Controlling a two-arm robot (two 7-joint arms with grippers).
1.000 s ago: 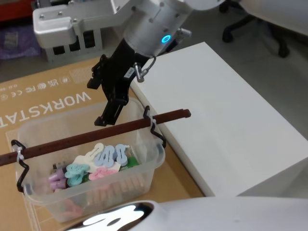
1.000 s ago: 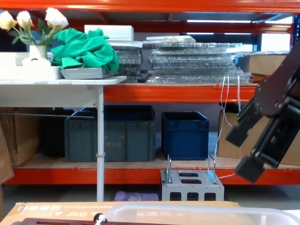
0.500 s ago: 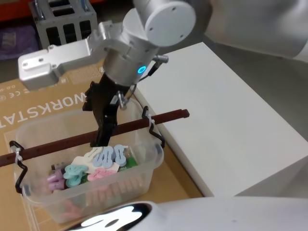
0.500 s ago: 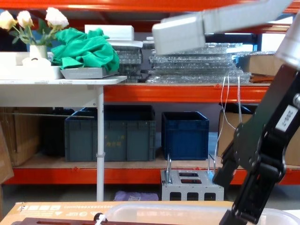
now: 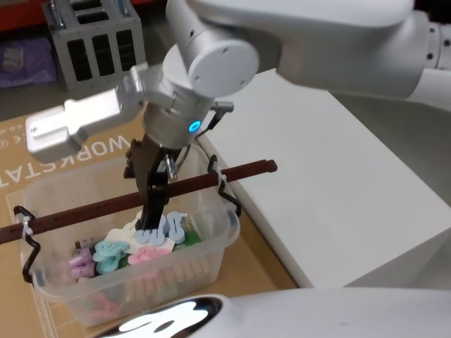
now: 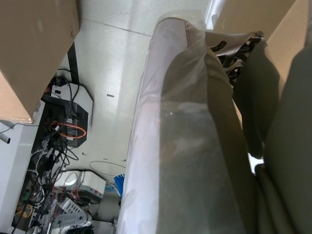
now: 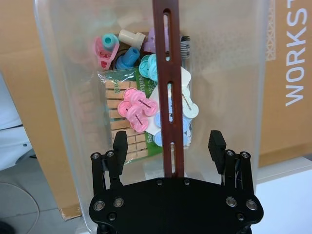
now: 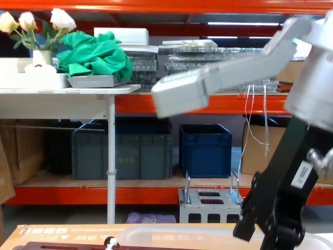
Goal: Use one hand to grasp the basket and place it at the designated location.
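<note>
Right claw (image 7: 168, 139) straddles handle (image 7: 168, 73) of basket (image 7: 54, 97), seemingly apart; cardboard (image 7: 285, 129) reads "WORKST".

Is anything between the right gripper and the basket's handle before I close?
Nothing visible stands in the way. The right gripper is open and straddles the handle of the basket, one finger on each side. The clips lie lower in the tub, beneath the handle.

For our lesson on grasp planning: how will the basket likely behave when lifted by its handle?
The basket will probably swing: its thin handle hangs from wire hooks at each end. It looks light, a thin translucent tub holding small clips and pegs. The right gripper, jaws open astride the handle near its middle, should lift it roughly level.
</note>
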